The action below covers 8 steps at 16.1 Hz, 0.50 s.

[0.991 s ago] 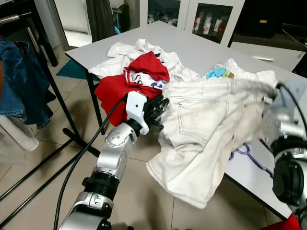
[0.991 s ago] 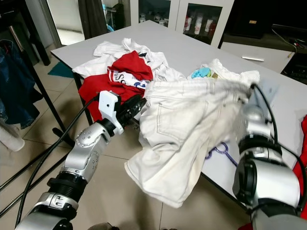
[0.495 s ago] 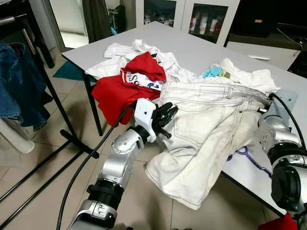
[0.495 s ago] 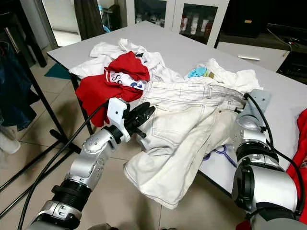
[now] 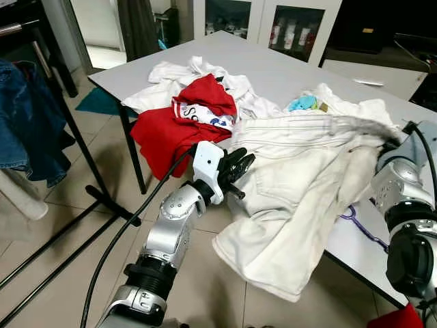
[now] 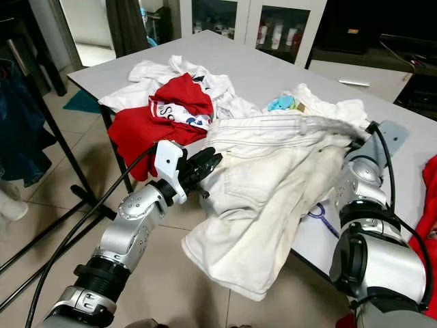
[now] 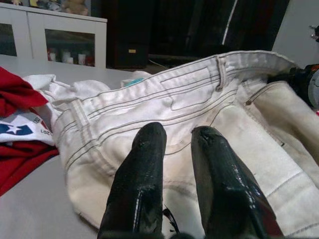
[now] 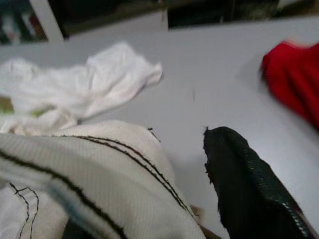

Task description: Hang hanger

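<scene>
1. Right gripper (image 5: 399,137) of mine has shifted slightly sideways since half a second ago; its fingers clamp the waistband of the white jeans (image 5: 300,198), which now hang off the table (image 5: 273,68) edge instead of lying flat.
2. My left gripper (image 6: 208,164) stays beside the jeans' near edge, fingers slightly parted, holding nothing.
3. Purple hanger (image 5: 358,222), now partly uncovered, lies on the table under the raised fabric. I judge hanging hasn't begun; the jeans needed clearing first.
</scene>
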Tool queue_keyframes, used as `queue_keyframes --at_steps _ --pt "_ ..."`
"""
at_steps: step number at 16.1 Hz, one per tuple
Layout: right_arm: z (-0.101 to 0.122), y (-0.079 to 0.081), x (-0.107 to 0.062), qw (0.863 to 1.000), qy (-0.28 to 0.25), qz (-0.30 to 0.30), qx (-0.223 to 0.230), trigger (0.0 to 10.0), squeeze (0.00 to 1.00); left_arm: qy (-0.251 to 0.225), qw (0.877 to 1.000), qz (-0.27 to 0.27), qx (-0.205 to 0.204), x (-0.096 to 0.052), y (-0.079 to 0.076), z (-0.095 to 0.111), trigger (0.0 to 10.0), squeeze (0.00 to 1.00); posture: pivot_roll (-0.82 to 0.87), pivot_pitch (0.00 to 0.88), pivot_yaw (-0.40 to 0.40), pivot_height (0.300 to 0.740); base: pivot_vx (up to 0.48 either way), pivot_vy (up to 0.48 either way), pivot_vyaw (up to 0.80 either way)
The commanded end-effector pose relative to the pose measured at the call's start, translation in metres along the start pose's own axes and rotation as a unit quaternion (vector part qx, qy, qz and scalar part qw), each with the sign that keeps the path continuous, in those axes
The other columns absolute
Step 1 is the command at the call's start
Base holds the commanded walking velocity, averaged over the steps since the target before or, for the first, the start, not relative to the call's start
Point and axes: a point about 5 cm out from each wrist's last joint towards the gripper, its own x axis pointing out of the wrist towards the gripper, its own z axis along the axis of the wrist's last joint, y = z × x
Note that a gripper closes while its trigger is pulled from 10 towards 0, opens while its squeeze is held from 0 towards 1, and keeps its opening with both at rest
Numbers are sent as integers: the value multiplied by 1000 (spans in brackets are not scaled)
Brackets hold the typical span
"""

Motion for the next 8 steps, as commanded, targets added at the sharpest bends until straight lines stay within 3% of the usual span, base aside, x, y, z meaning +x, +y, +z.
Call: queue_keyframes --at_steps 1,2,3,8 --pt "-5 9 -1 999 34 27 -15 10000 1000 -3 1000 -6 4 2 -4 2 10000 0 0 0 -33 740 0 0 0" --pt "-15 14 -3 995 64 62 -51 10000 282 -2 1000 -6 4 1 -5 2 10000 0 1 0 -33 740 0 0 0" --pt "-25 17 -6 985 85 100 -111 10000 0 1 1000 -5 4 0 -5 1 10000 0 1 0 -34 740 0 0 0" --pt "-25 17 -6 985 85 100 -111 10000 0 1 1000 -5 4 0 -5 1 10000 0 1 0 -34 740 0 0 0"
